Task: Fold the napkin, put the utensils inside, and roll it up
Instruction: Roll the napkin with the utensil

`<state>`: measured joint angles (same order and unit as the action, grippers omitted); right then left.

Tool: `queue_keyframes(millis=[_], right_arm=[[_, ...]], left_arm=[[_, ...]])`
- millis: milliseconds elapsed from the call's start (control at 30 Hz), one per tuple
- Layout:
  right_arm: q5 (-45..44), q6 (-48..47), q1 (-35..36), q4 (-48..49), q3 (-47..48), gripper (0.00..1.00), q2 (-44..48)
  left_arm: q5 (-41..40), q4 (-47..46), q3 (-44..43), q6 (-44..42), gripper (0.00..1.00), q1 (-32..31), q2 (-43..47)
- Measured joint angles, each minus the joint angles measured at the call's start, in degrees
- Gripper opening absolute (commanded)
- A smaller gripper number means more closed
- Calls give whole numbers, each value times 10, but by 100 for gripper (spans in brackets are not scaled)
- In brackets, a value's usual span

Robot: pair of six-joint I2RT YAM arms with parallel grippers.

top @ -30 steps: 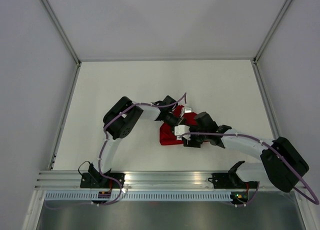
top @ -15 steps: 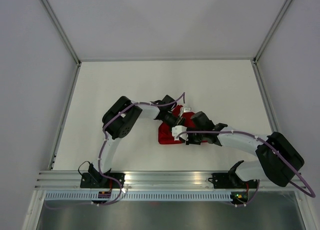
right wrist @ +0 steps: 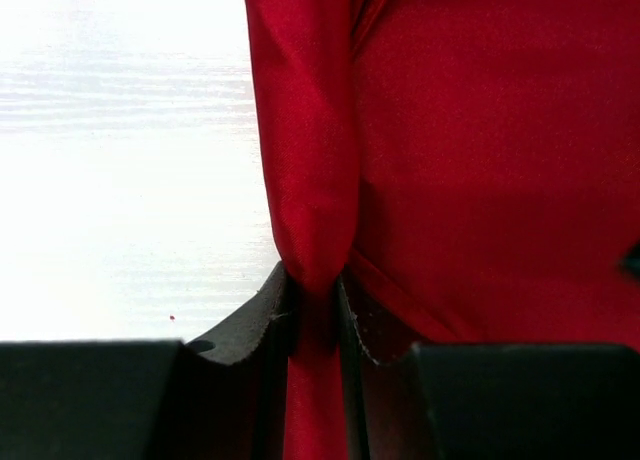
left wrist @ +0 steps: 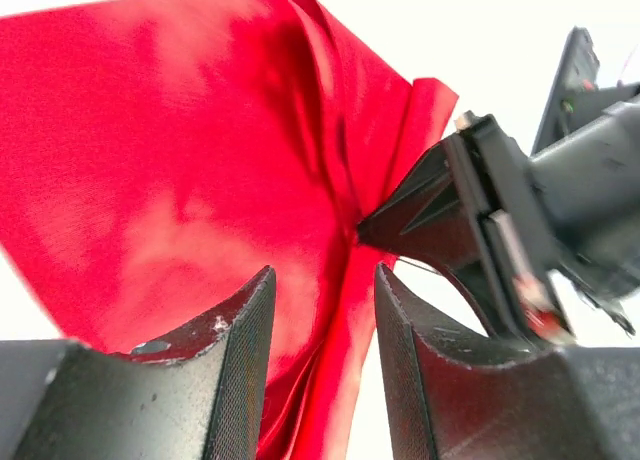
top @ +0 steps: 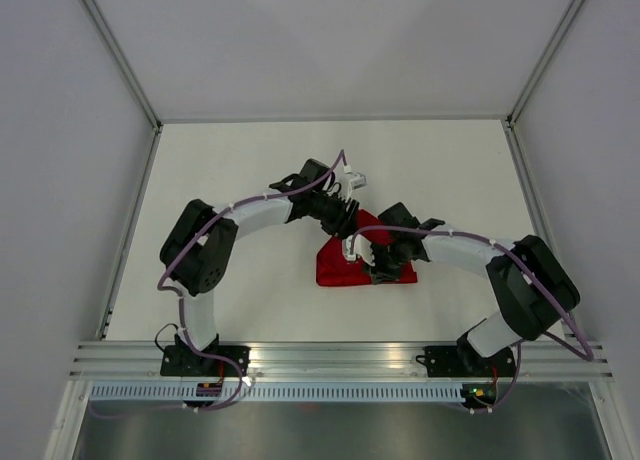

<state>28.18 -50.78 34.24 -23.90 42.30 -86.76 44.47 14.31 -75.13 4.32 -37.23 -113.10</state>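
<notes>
The red napkin [top: 335,270] lies bunched and partly folded on the white table [top: 230,170], mid-table. My right gripper [top: 372,258] reaches over it from the right. In the right wrist view that gripper [right wrist: 315,290] is shut on a gathered fold of the napkin [right wrist: 480,160]. My left gripper [top: 348,220] hovers at the napkin's far edge. In the left wrist view it [left wrist: 322,280] stands open, with the napkin [left wrist: 180,160] loose beyond the gap and the right gripper's fingers [left wrist: 440,210] pinching the cloth just ahead. The utensils are out of view.
An aluminium rail [top: 330,358] carrying both arm bases runs along the near edge. White walls with metal corner posts [top: 120,55] enclose the table on three sides.
My left gripper opened, let go of the napkin and drew back toward the far side. My right gripper shut on a napkin fold and stayed in place.
</notes>
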Motion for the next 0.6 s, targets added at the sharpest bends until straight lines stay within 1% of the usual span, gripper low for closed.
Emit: queue_keyframes(millis=[100,333,467,600], right_arm=[[38,-16,-26,-50,44,8,-42],[123,-61,-81,-207,181,8,-173],[161,-78,-104,-290,248,9,-243],[183,-81,-114,-338,287,9,-285]], left_arm=[[-47,-17,28,9,50,10,52],[-185,-67,116,34,50,16,179],[-256,-102,186,47,50,18,252],[-306,-137,249,51,51,12,314]])
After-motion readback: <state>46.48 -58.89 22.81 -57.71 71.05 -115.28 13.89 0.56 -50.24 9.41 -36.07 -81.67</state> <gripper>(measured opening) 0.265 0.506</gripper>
